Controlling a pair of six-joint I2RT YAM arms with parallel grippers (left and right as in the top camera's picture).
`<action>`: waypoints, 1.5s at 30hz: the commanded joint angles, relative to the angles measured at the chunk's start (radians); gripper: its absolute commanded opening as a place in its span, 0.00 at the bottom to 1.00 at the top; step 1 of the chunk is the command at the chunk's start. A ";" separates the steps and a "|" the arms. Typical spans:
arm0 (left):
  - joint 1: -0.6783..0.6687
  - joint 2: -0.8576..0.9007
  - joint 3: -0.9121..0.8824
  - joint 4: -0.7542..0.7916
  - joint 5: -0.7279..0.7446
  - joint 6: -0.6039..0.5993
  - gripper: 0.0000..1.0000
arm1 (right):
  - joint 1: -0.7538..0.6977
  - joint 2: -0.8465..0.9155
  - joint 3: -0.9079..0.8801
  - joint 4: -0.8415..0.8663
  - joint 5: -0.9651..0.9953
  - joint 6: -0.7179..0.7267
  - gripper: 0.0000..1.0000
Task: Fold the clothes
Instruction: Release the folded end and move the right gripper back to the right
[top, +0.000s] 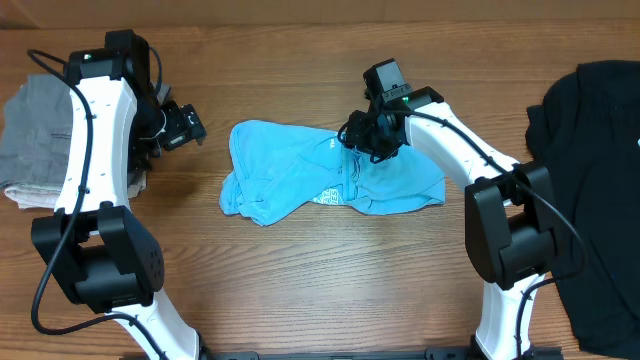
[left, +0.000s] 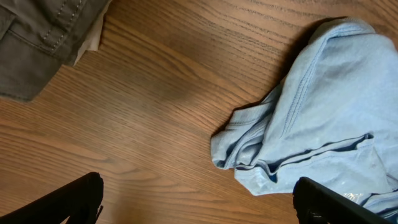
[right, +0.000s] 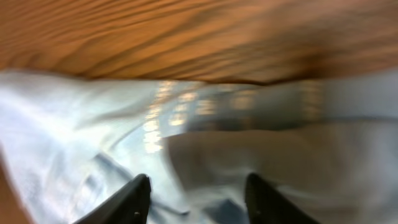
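The crumpled light blue T-shirt (top: 300, 175) of soft fabric lies on the brown wooden table (top: 330, 290), directly under the right gripper (top: 375, 140). That gripper's 2 black fingers (right: 134, 200) stand parted just above the cloth and clamp none of it. Blurred pale lettering shows ahead of them. The left gripper (top: 186, 126) hangs spread wide over bare wood, with the shirt's rumpled edge ahead to its right and apart from it. Ahead to its left sits a folded grey-olive stack of garments (top: 35, 135). Well beyond the right arm's outer side lies a black garment (top: 590, 150).
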 joint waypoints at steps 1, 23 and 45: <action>-0.002 -0.024 0.021 0.000 -0.003 -0.006 1.00 | 0.003 -0.009 -0.006 0.044 -0.217 -0.128 0.61; -0.002 -0.024 0.021 0.000 -0.003 -0.006 1.00 | -0.383 -0.091 0.142 -0.493 -0.044 -0.252 0.87; -0.002 -0.024 0.021 0.000 -0.003 -0.006 1.00 | -0.345 -0.091 -0.315 -0.082 0.026 -0.277 0.38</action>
